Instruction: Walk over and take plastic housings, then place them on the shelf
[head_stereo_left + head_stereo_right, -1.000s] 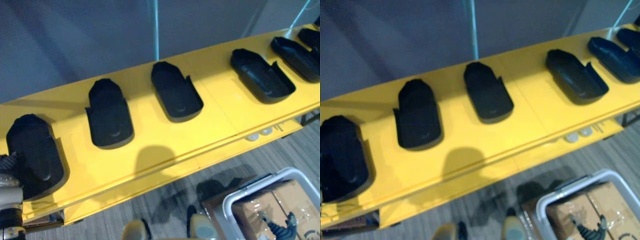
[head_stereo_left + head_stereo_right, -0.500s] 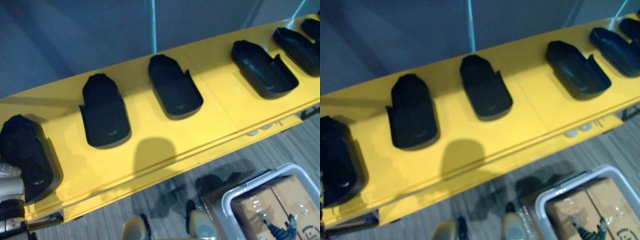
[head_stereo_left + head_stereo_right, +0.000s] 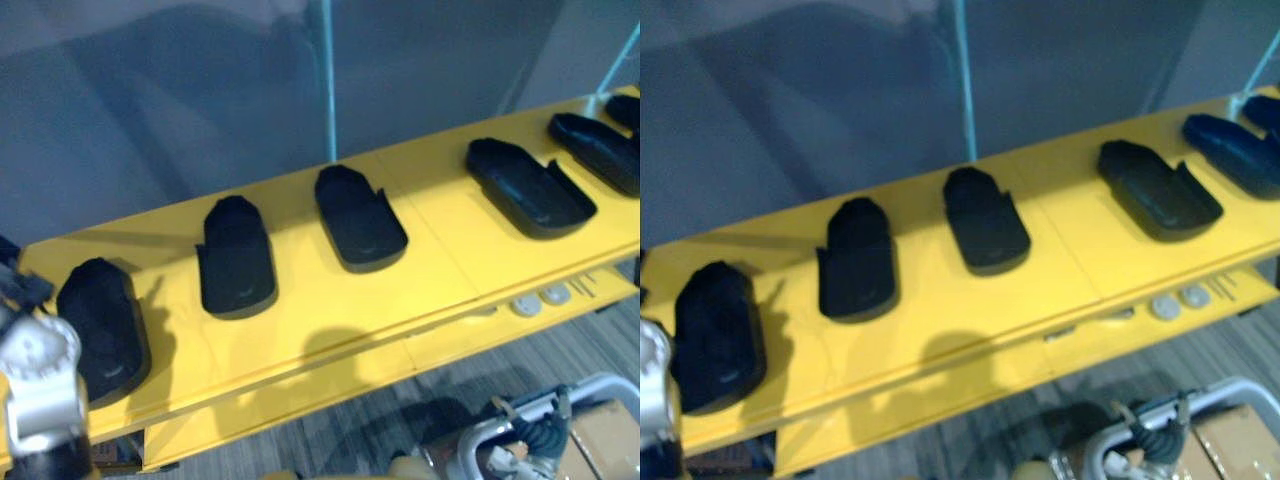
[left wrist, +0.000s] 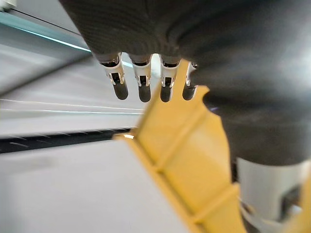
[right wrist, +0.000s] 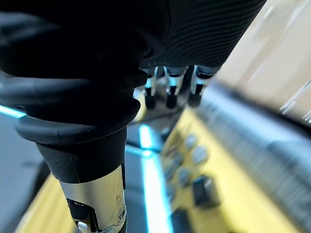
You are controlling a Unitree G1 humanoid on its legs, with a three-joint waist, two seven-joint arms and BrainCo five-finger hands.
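The rightmost plastic housing (image 3: 630,108) is cut off by the picture's edge, as is the cardboard box (image 3: 612,452) low on my right. The two round buttons (image 3: 523,305) on the yellow shelf (image 4: 180,155) are too small to tell apart. Past my right fingers the shelf is a blur.

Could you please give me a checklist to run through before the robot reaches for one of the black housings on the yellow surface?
1. Left hand free: ok, fingers straight, holding nothing.
2. Right hand free: ok, fingers relaxed, holding nothing.
3. Black housings separated: ok, they lie in a row on the yellow surface, each apart from its neighbours.
4. Target on the left arm's side: ok, the leftmost housing lies at the surface's left end.
5. Contact with a housing: not ok, the left hand hangs by the yellow edge, touching nothing.
6. Housing within reach: cannot tell.
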